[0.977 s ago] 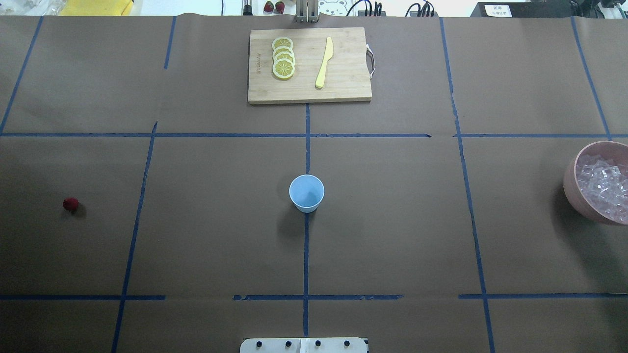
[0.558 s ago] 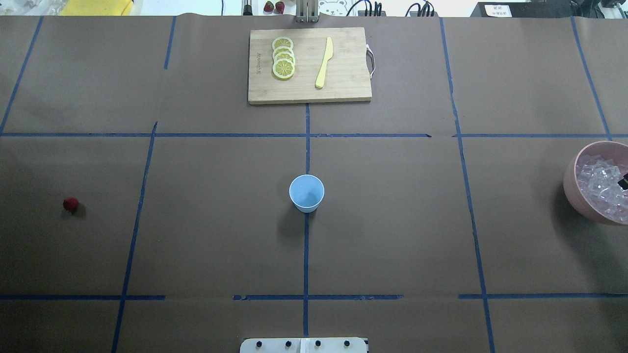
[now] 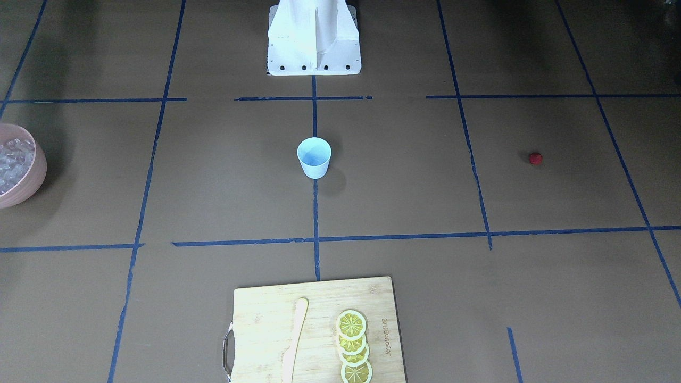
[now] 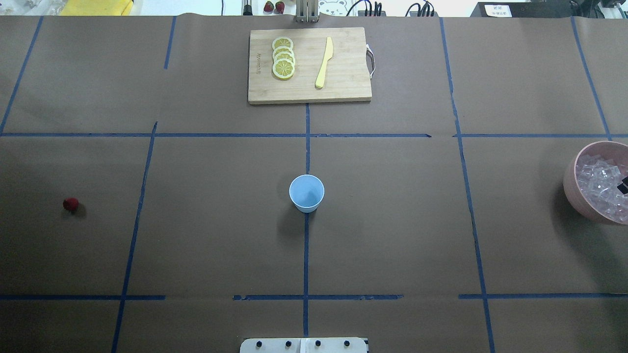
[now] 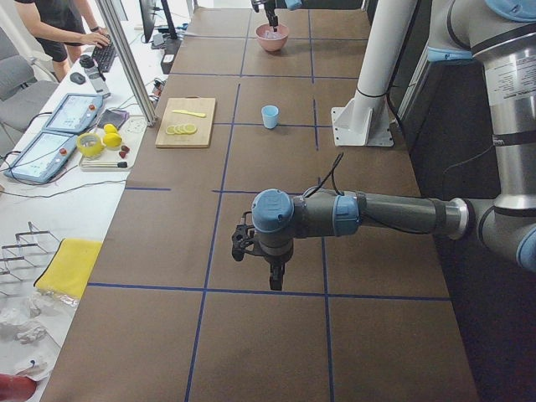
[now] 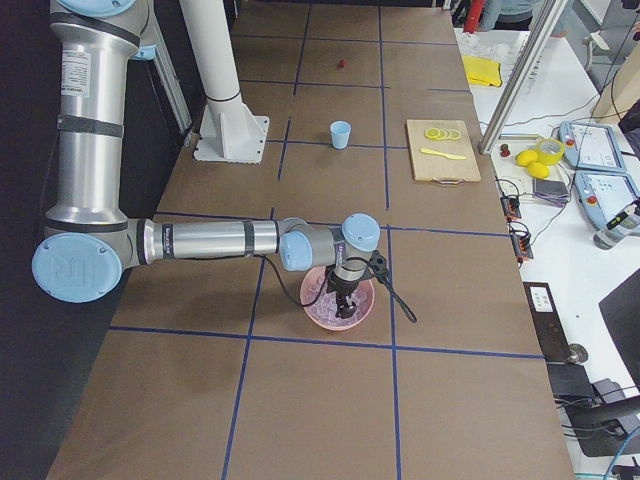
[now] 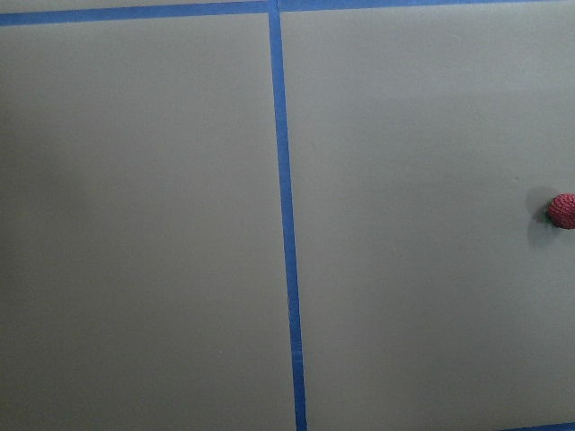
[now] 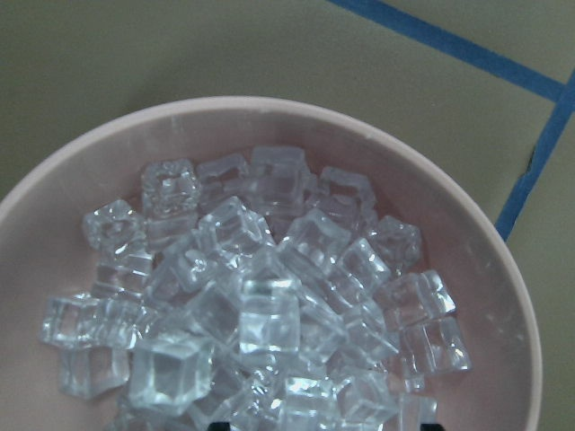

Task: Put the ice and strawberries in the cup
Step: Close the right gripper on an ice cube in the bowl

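Note:
The light-blue cup [image 4: 306,192] [image 3: 314,157] stands upright at the table's middle, with nothing visible inside. A single small dark-red strawberry [image 4: 70,204] [image 7: 562,210] lies far to its left. The ice [image 8: 260,305] [image 4: 601,184] fills the pink bowl [image 4: 571,189] at the right edge. My right gripper [image 6: 345,303] hangs low over the ice. Only one black tip of it shows overhead, and two dark tips stand wide apart at the bottom of the right wrist view, so it is open. My left gripper [image 5: 274,280] points down above bare table short of the strawberry. I cannot tell its state.
A wooden cutting board [image 4: 343,88] at the far side carries lemon slices [image 4: 283,63] and a yellow knife [image 4: 324,63]. The robot's white base [image 3: 314,37] stands at the near edge. Blue tape lines cross the brown table cover.
A black tip of my right gripper has come into the overhead view over the ice bowl. The cup and the strawberry have not moved.

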You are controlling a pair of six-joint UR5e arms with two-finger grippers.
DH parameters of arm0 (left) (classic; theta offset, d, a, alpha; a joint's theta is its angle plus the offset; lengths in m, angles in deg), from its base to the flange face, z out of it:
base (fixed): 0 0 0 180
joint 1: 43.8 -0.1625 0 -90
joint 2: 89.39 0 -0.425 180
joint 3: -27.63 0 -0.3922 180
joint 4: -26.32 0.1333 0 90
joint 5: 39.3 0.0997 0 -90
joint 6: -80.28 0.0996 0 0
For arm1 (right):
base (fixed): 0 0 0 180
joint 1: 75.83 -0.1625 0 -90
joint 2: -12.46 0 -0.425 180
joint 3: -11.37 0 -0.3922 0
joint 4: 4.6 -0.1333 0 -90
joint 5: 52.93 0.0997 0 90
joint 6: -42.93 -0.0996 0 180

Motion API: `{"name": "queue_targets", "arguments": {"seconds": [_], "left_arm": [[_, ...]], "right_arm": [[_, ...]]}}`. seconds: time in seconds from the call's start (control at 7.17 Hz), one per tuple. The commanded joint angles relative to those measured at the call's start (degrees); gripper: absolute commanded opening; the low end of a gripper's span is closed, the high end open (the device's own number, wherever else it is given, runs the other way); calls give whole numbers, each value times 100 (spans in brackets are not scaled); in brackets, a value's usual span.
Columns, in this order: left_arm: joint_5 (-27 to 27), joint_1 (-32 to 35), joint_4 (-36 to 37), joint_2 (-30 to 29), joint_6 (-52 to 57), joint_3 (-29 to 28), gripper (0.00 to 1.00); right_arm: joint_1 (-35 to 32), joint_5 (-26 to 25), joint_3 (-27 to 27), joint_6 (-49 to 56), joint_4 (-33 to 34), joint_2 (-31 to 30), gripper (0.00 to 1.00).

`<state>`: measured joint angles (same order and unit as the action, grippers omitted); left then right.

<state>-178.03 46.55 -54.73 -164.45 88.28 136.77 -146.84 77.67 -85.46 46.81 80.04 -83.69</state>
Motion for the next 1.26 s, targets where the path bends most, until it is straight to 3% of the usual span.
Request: {"name": "queue_targets", "arguments": {"seconds": [0.0, 0.14, 0.28, 0.7, 0.84, 0.98, 1.12], "left_arm": [[4, 0, -7, 0, 0, 2, 100], [4, 0, -7, 0, 0, 2, 100], [-5, 0, -16, 0, 0, 2, 100], [-5, 0, -16, 0, 0, 2, 100], [4, 0, -16, 0, 0, 2, 100], [4, 0, -16, 0, 0, 2, 100], [4, 0, -16, 0, 0, 2, 100]], "right_arm": [[87, -43, 41, -10, 0, 0, 75], [105, -69, 50, -10, 0, 0, 75], [114, -69, 50, -10, 0, 0, 67], [114, -69, 33, 25, -9, 17, 32], [114, -78, 41, 42, -9, 52, 10], [105, -78, 7, 51, -9, 52, 0], [61, -69, -107, 103, -9, 26, 0]]}}
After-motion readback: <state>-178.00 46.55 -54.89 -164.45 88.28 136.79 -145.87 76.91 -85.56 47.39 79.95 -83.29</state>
